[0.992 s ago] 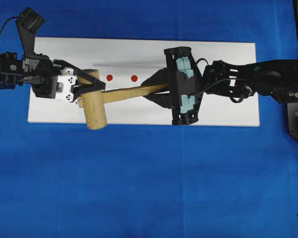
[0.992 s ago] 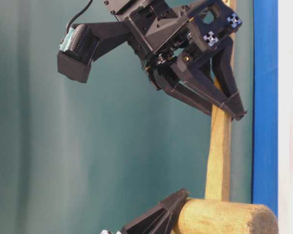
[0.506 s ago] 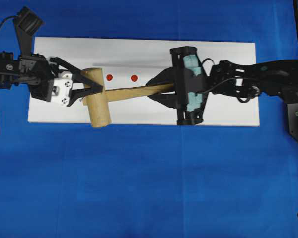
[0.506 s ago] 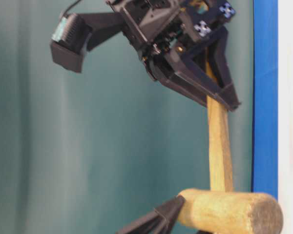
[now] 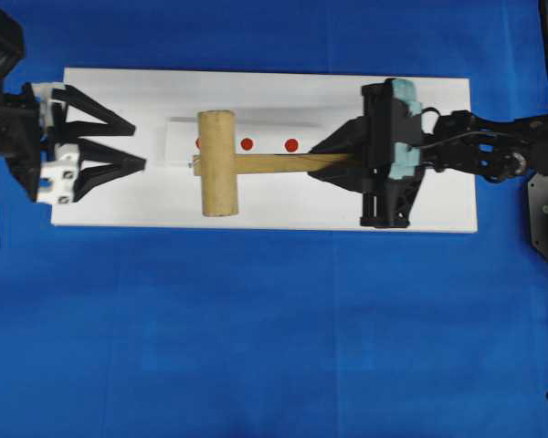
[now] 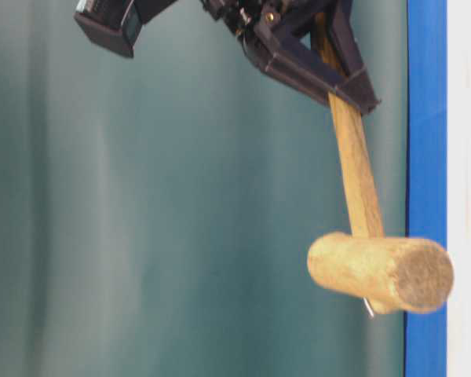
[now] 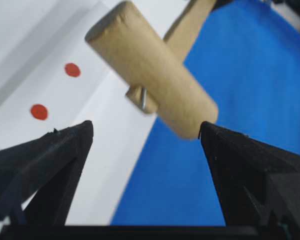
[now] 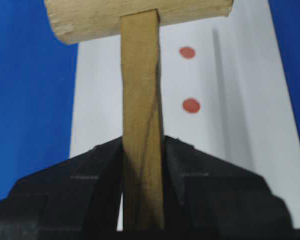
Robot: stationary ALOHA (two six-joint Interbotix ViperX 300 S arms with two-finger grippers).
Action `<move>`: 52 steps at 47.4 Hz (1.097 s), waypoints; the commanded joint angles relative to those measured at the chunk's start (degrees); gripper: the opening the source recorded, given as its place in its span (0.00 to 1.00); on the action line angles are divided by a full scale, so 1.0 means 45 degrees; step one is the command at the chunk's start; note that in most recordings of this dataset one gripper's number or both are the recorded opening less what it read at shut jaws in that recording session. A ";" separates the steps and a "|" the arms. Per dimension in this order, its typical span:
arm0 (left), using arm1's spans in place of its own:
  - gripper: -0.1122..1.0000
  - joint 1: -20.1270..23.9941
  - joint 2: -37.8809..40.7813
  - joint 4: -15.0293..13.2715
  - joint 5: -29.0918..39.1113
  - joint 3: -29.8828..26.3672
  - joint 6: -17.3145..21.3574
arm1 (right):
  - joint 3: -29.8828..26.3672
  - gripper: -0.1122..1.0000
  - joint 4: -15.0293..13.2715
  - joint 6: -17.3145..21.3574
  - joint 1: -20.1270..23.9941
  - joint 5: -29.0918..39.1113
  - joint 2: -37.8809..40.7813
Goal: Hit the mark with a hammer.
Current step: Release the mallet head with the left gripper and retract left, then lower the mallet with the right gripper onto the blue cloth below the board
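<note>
Right gripper [image 5: 333,162] clamped on the flat handle of the wooden mallet [image 5: 221,164]; in the right wrist view both fingers [image 8: 102,170] press the handle's two sides. Nothing else touches the mallet.

Mallet held clear of the surface: the table-level view shows the cylindrical head [image 6: 381,271] in the air, handle slanting up to the right gripper at the top of the frame. From overhead the handle runs roughly parallel to the long edges of the white board [image 5: 438,109], and the head lies crosswise over the board's left-centre part.

Red dot marks on the board in a row along its length. Two show plainly overhead [image 5: 247,143] [image 5: 290,144], just beside the handle on the far side; a third is partly hidden at the head's left edge [image 5: 198,143]. The mallet's faint shadow falls on the board by the head.

Left gripper [image 5: 139,146] at the board's left end, jaws spread wide, holding nothing, tips pointing toward the mallet head but apart from it. The left wrist view shows the head [image 7: 150,67] between and beyond the two spread fingers [image 7: 55,150], with a small metal pin or nail sticking out near the handle joint.

Board lies on a bench covered in blue cloth [image 5: 256,347].
</note>
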 commanded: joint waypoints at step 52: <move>0.83 0.0586 -0.0742 0.0039 0.0527 0.0273 0.5117 | -0.0762 0.19 0.5898 0.0000 0.6094 -0.4141 0.1172</move>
